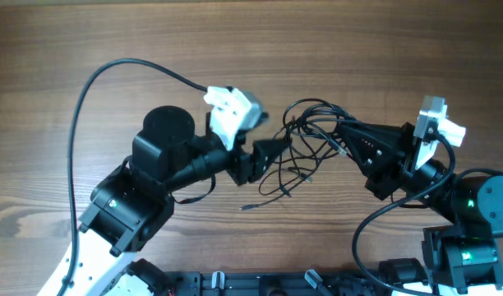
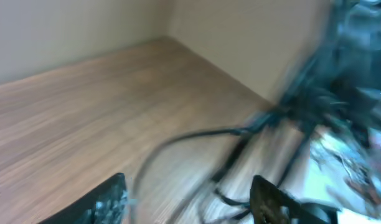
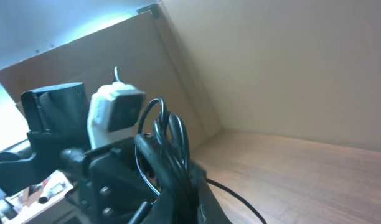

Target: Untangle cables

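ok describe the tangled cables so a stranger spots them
Above the wooden table, look between the left gripper and the right gripper. The cables are the knot of thin black loops there, far thinner than the thick cord arching from the left arm.

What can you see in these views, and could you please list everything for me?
cables: one tangled bunch, strand count unclear, black, above the table between the two grippers
table: one, brown wood, under everything
arm wiring: two thicker cords, black, one arcing over the left arm, one by the right arm's base
wrist cameras: two, white, one on each arm
left gripper: one, black, open, at the bunch's left side
right gripper: one, black, shut on the cables at the right side
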`<state>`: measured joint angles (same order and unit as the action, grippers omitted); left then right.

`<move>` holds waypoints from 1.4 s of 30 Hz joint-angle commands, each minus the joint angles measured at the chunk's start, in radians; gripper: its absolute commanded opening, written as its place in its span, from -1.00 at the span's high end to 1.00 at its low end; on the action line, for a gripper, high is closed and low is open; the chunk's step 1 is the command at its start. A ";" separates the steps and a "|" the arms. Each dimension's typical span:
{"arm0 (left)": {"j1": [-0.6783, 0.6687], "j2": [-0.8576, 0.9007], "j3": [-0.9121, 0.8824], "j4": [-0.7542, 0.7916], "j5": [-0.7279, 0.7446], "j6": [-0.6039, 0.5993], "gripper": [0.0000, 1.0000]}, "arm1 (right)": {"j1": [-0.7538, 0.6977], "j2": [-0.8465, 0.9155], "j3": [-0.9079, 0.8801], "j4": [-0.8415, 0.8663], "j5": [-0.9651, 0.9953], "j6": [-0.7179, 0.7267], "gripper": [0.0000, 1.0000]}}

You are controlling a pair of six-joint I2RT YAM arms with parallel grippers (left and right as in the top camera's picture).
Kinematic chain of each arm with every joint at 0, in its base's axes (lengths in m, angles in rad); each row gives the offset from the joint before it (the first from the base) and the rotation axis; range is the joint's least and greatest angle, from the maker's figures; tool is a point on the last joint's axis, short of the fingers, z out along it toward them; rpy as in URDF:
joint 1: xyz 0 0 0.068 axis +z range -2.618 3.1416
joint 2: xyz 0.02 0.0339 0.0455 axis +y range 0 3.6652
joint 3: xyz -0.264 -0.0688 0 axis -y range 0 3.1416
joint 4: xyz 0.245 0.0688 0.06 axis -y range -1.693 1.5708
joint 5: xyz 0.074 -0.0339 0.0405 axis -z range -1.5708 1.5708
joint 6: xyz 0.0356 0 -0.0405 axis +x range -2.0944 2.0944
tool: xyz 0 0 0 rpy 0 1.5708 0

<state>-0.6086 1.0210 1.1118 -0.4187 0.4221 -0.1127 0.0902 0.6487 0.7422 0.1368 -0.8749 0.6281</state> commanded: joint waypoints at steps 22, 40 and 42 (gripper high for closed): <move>0.005 -0.002 0.005 0.011 0.056 -0.022 -0.96 | -0.003 -0.010 0.009 0.013 0.003 0.001 0.91; 0.039 -0.006 0.005 -0.024 0.124 -0.034 -1.00 | -0.005 -0.010 0.009 0.013 0.051 -0.022 0.91; 0.039 0.000 0.005 -0.027 0.124 -0.034 -1.00 | -0.005 -0.010 0.009 0.016 0.038 -0.022 0.91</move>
<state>-0.5747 1.0290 1.1118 -0.4427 0.5159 -0.1581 0.0902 0.6487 0.7422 0.1398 -0.8440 0.6163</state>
